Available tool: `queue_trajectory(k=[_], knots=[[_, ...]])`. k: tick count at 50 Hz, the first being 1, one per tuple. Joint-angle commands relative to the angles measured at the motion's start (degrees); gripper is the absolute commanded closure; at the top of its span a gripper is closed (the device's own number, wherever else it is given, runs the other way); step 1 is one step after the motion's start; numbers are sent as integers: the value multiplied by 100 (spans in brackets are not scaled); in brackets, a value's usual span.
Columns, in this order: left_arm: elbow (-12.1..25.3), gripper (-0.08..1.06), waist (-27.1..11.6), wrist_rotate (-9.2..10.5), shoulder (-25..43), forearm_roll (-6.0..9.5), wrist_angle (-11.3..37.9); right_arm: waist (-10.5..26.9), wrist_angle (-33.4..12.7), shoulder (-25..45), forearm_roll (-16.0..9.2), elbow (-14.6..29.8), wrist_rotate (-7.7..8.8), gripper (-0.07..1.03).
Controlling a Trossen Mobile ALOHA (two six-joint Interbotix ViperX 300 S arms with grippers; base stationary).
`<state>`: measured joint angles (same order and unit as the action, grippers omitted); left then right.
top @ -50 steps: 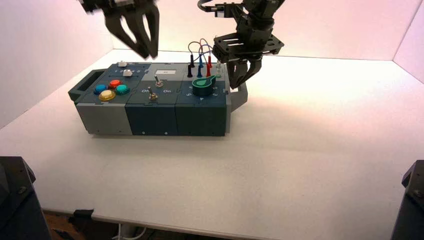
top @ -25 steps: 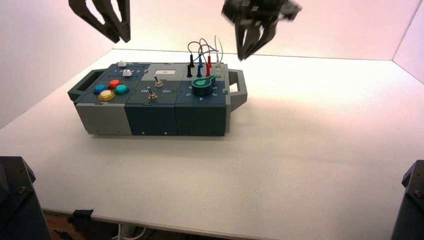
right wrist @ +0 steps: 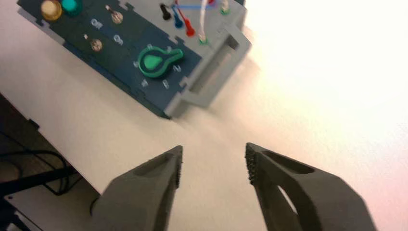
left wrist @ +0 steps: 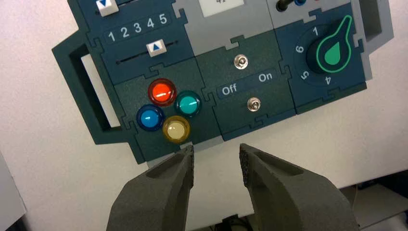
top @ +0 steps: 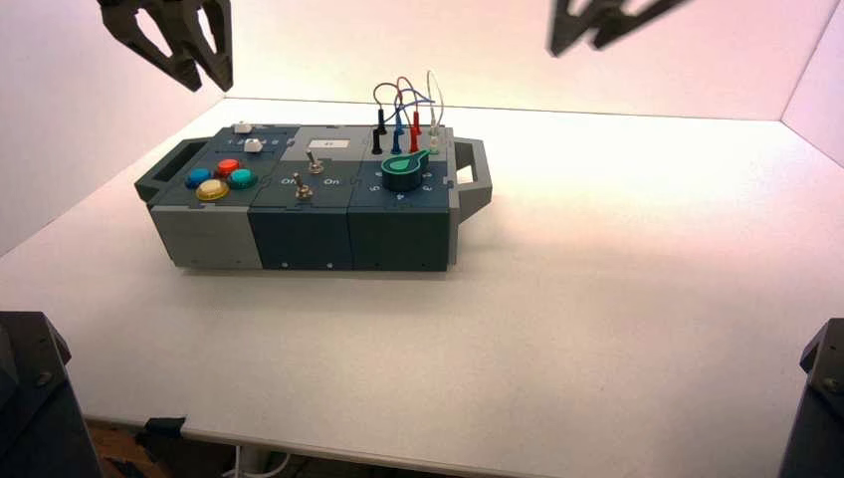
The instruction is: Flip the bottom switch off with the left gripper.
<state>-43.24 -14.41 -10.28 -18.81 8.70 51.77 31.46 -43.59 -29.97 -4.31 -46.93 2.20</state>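
The left gripper [left wrist: 216,161] hangs high above the box [top: 224,234], off its left end, with its two fingers [left wrist: 166,185] apart and holding nothing. The bottom switch [left wrist: 253,104] is far from them, near the box's front edge, just under the "Off" and "On" words. It looks like a tiny silver stub; which way it leans cannot be told. The top switch [left wrist: 240,61] sits behind it. The right gripper [right wrist: 214,161] is high up too, open and empty.
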Motion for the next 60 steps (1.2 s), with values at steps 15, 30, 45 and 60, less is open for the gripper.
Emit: queue_trajectory(k=[15,30,45,60], knots=[[-9,38,26,-26,-123,9,-62,-360,-18,-1318,79,-923,0,18],[-422,38,26,-26,-308,9,-422,-360,88,-1503,88,-1134,-9,18],[-519,38,26,-70,53,0,-606,-369,167,-1556,105,-1178,-9,18],[-606,38,0,-105,26,9,-633,-369,167,-1600,105,-1187,-18,18]])
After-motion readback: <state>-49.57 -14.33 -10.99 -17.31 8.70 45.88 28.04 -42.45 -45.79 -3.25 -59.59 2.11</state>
